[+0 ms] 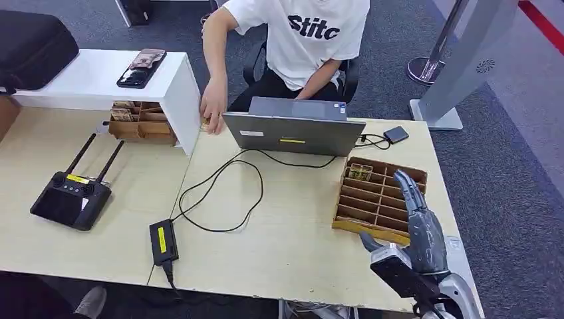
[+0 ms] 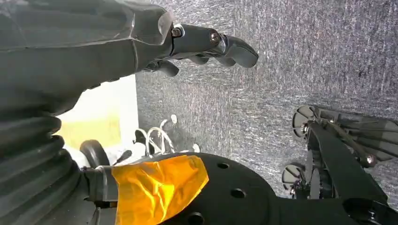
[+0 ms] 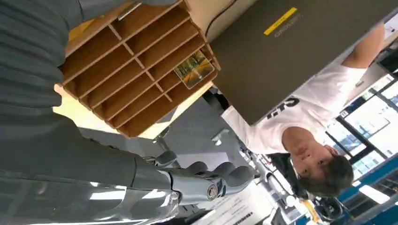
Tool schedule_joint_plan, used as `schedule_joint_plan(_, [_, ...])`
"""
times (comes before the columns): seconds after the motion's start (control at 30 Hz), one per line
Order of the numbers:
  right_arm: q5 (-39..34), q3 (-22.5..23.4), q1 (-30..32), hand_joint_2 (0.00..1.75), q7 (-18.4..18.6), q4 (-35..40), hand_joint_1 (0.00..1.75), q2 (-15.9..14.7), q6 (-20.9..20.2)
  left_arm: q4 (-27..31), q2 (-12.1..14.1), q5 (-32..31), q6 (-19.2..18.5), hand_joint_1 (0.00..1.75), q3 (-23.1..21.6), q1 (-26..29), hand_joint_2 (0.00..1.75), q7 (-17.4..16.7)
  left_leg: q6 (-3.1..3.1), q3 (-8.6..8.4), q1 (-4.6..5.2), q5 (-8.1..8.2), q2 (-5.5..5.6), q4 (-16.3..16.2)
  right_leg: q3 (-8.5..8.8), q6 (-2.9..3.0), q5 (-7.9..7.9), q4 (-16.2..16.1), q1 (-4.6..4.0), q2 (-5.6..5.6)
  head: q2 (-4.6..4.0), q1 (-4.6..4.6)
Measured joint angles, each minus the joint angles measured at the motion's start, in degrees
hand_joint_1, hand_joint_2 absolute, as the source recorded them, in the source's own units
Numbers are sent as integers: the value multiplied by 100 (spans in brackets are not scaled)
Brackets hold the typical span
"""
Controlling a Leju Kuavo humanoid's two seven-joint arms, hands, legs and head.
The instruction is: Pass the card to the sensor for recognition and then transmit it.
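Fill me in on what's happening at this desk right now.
The robot's right hand hovers open over the wooden slotted tray, holding nothing; one card stands in a far slot of that tray. Its left hand hangs beside the desk, above the carpet, with nothing in it. Across the desk, a seated person behind the laptop rests a hand on a card on the desk, just right of a white shelf.

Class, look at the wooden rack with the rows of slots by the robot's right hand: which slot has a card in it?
The far-left corner slot of the wooden rack, nearest the laptop, holds the card; most of the other slots look empty. The right hand hovers over the rack's right side.
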State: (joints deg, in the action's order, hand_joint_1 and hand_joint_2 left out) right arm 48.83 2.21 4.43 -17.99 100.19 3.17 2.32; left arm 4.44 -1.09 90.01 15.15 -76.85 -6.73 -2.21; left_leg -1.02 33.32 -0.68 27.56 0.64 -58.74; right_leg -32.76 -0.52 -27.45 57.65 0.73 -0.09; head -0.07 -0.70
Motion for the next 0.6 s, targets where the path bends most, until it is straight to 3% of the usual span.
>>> schedule_joint_plan(0.6, [-33,-68,-11,175,59,-262,0,42,-24,0,4,0,2,0,-63,0,175,-18,0,0,0,0,0,0,0,0,0,0,0,0,0,0])
